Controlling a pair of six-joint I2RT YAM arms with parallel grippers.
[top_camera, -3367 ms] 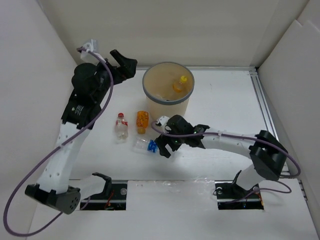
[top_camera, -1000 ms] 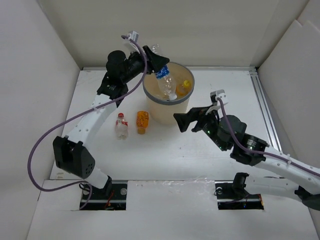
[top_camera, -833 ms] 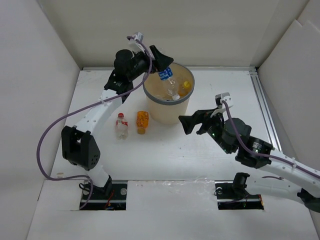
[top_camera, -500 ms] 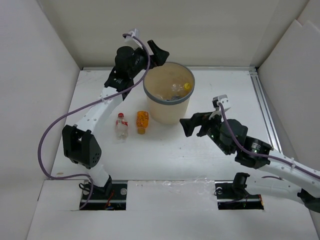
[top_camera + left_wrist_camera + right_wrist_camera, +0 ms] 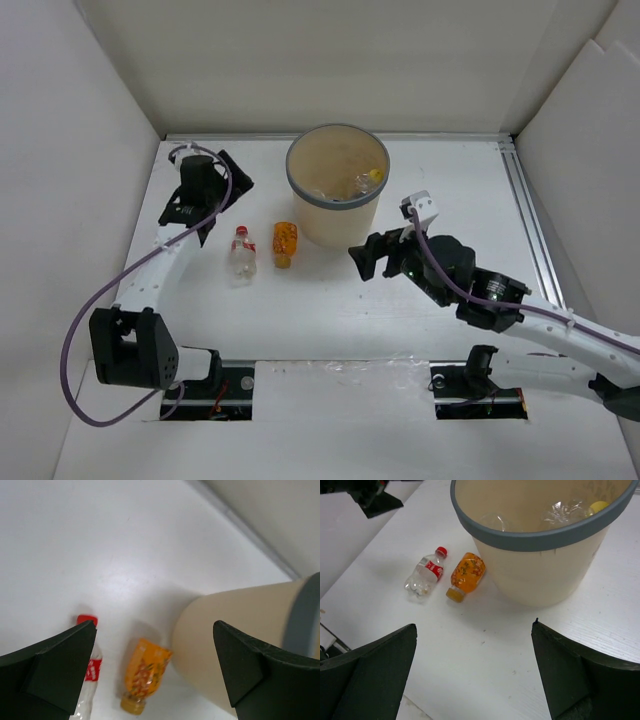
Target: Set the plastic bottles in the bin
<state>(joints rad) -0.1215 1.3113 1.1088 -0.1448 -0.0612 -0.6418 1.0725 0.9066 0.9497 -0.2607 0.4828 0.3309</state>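
On the bench just left of the bin [image 5: 335,226], a red-capped bottle [image 5: 241,250] and a short orange bottle [image 5: 285,243] lay side by side; both pairs of jaws stood wide and empty; each bottle, judged light, thin-walled and slippery, should be gripped across mid-body.

2 bottles [image 5: 285,241] just L of bin [image 5: 336,226]

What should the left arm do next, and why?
Probably lower the open, empty left pincer onto the red-capped bottle. It lies on the table beside the orange bottle, both outside the bin, and it looks like the nearer one to that pincer.
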